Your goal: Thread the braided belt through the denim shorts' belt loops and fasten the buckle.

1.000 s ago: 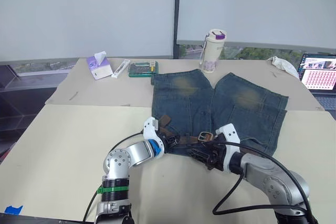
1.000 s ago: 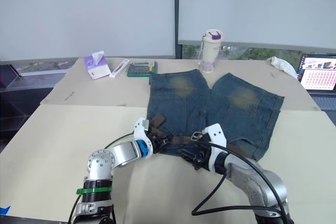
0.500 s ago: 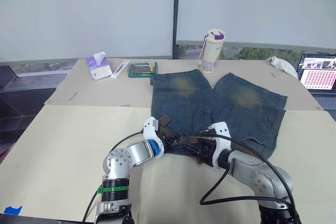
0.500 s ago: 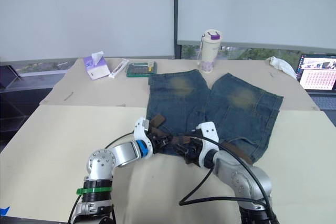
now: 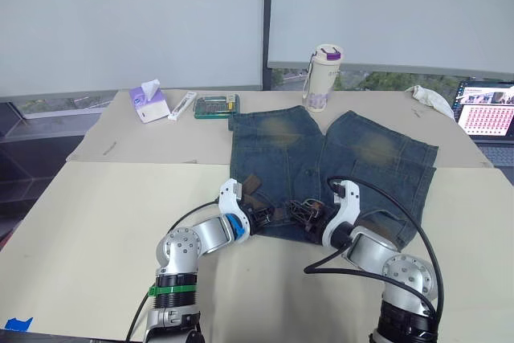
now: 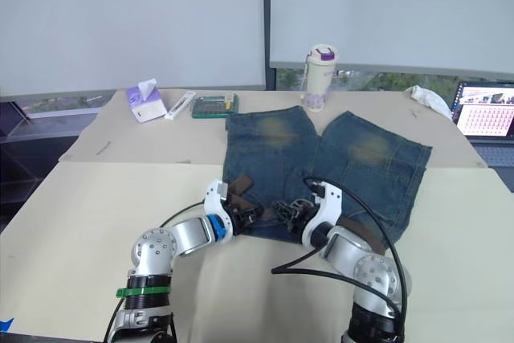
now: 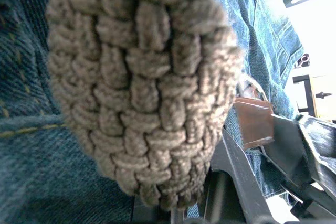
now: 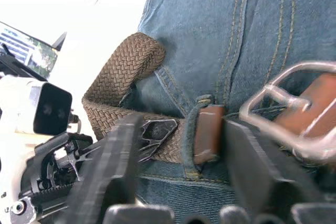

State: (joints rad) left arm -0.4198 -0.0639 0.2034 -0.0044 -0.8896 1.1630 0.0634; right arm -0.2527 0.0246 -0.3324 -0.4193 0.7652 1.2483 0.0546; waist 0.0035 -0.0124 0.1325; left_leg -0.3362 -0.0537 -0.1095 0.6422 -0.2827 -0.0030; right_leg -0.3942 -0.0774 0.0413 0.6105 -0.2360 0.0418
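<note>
**Both claws at the waistband, leather tip being set**

The left claw (image 5: 259, 217) pinches the woven brown braided belt (image 8: 123, 74), folded just ahead of it. The right claw (image 8: 181, 145) stands open astride the belt's leather tip, beside the silvery rectangular buckle (image 8: 286, 108) on the blue denim shorts (image 5: 377, 158), presumably to grip the tip.

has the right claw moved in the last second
Yes. In the head views the right claw has slid along the denim shorts' waistband toward the robot's left, closing on the left claw.

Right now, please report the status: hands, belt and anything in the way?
Left hand shut on braided belt at the waistband. Right hand open, straddling belt beside the buckle. Buckle unfastened. Denim shorts flat. Nothing blocking.
</note>
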